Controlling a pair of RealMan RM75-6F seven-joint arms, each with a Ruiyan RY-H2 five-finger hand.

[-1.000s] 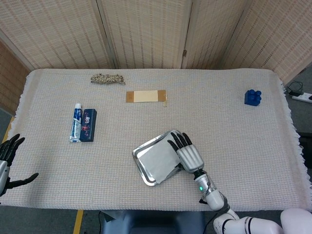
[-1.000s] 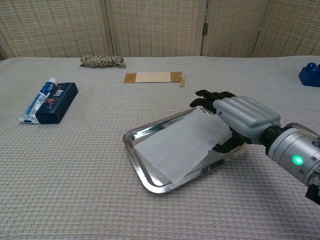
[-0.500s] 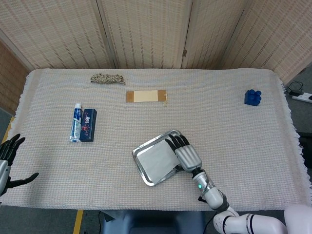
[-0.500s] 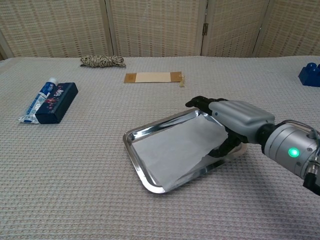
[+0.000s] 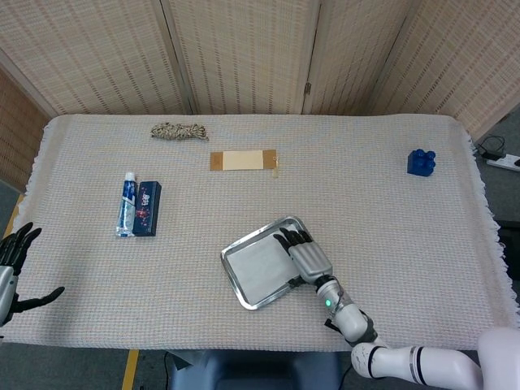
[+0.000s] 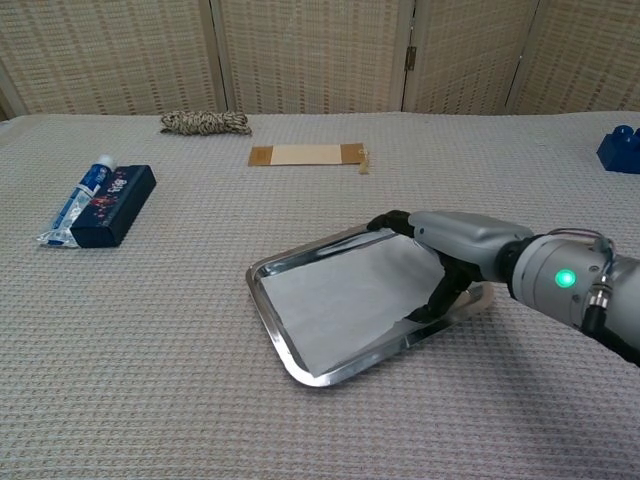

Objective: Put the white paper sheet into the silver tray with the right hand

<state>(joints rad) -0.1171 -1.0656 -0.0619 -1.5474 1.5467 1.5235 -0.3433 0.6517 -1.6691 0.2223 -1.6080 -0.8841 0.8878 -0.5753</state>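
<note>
Placing step, near its end. White paper sheet (image 6: 345, 292) lies flat inside the silver tray (image 6: 272, 318), near-centre of the desk (image 6: 150, 380). Right hand (image 6: 455, 250) low over the tray's right end, fingers (image 6: 392, 219) extended side by side; thumb seems to touch the sheet's right edge, but whether it pinches — cannot tell.

Next, by my reading: let go, lift clear without dragging the sheet.

Sheet's long axis follows the tray's, near-left to far-right.

Left hand (image 5: 12, 260) idle at the desk's left edge, fingers spread, empty.

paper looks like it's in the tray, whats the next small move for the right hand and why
Probably let go and lift the right hand up and back: the white paper sheet lies flat inside the silver tray, with the fingers at its right edge.
</note>
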